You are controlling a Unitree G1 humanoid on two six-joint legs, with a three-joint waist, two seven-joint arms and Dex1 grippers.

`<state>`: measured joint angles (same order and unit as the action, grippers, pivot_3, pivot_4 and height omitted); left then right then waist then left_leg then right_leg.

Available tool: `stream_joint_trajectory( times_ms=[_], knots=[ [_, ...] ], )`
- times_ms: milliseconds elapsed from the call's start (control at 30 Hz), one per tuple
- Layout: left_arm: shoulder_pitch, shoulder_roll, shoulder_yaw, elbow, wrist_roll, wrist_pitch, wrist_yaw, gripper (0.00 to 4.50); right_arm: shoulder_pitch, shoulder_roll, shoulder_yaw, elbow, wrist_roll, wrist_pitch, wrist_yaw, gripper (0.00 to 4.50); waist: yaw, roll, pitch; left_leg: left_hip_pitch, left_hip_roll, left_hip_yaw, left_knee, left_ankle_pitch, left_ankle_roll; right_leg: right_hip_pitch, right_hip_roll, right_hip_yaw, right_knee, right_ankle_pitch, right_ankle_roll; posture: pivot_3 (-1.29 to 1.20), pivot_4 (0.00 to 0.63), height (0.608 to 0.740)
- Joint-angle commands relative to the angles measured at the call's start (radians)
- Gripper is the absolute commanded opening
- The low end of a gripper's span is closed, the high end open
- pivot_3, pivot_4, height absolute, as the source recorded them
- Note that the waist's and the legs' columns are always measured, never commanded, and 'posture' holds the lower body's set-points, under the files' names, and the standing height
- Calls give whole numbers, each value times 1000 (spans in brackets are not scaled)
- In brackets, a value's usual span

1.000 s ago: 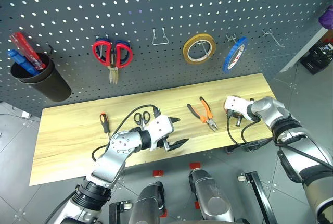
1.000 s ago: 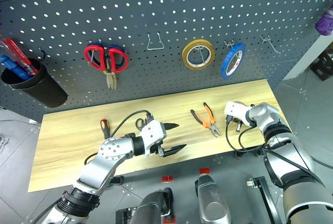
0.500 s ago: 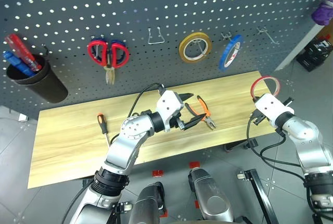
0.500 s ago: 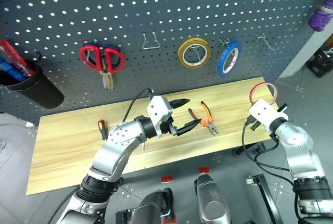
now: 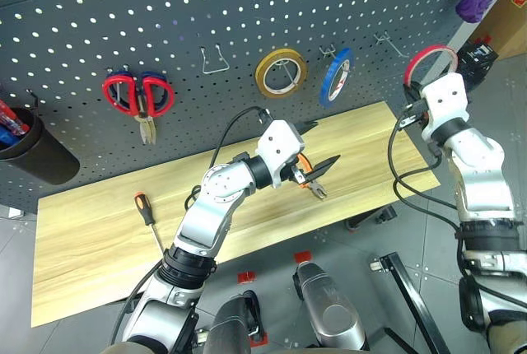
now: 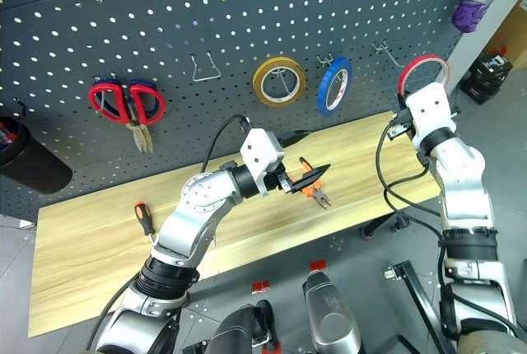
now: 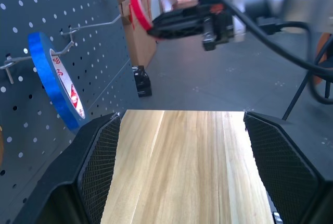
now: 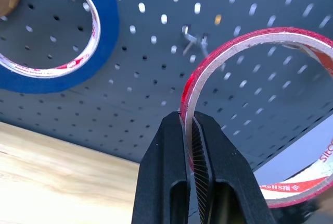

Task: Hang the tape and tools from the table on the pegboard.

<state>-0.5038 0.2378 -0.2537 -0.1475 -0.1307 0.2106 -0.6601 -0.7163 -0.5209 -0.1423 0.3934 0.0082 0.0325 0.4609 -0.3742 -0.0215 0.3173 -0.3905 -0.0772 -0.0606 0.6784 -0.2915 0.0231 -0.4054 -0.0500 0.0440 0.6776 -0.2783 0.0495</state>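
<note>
The dark grey pegboard carries red-handled scissors, a yellow roll and a blue roll. Below it, the wooden worktop holds the pliers and the screwdriver. The left gripper hovers over the pliers, jaws apart. The right gripper, jaws clamped on the red tape ring, holds it up near a bare hook.

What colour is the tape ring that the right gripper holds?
The tape ring is red, with a pale inner side; the right wrist view shows it best.
</note>
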Motion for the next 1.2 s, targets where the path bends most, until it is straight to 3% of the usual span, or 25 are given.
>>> stream_joint_trajectory(
  times_ms=[33,200,367,467,667,833,1000,1200],
  knots=[
    [1,4,13,-21,5,-15,12,3997,-150,5,-11,192,59,-83,77,24,-8,0,0,0,0,1,0,0,0,0,0,1,0,0,0,-470,317,740],
    [7,18,22,-16,11,-14,22,3997,-351,27,-4,515,70,-148,143,24,-15,0,0,0,0,1,-1,0,1,0,0,1,-2,0,0,-452,316,740],
    [27,36,30,-24,18,-8,31,3997,-423,44,-7,670,68,-139,147,24,-12,0,0,-1,0,2,-1,0,1,0,0,1,-3,0,0,-426,310,740],
    [46,49,45,-32,22,-2,41,3997,-402,52,13,664,45,-160,127,819,-11,0,0,-1,0,2,-1,-1,1,0,0,1,-3,0,0,-419,308,740],
    [136,123,95,-62,25,9,54,3997,-160,53,105,354,-33,-99,83,2828,-6,1,0,-1,1,1,-1,-1,1,-1,0,1,-2,1,1,-424,309,740],
    [287,244,190,-64,27,0,42,3997,224,111,157,-280,-12,260,44,4486,2,2,-1,-3,3,2,-2,-1,0,-6,0,1,1,0,1,-424,311,740],
    [392,326,259,-35,40,-22,38,3997,331,213,254,-558,-67,640,-61,4486,14,2,-1,-6,2,3,1,-1,1,-10,-1,4,2,4,0,-421,315,740],
    [445,364,302,-19,37,-39,36,3997,231,285,368,-517,-83,874,-79,4486,39,2,-1,-10,2,2,0,0,0,-16,-1,2,2,4,0,-413,308,740]
  ],
)
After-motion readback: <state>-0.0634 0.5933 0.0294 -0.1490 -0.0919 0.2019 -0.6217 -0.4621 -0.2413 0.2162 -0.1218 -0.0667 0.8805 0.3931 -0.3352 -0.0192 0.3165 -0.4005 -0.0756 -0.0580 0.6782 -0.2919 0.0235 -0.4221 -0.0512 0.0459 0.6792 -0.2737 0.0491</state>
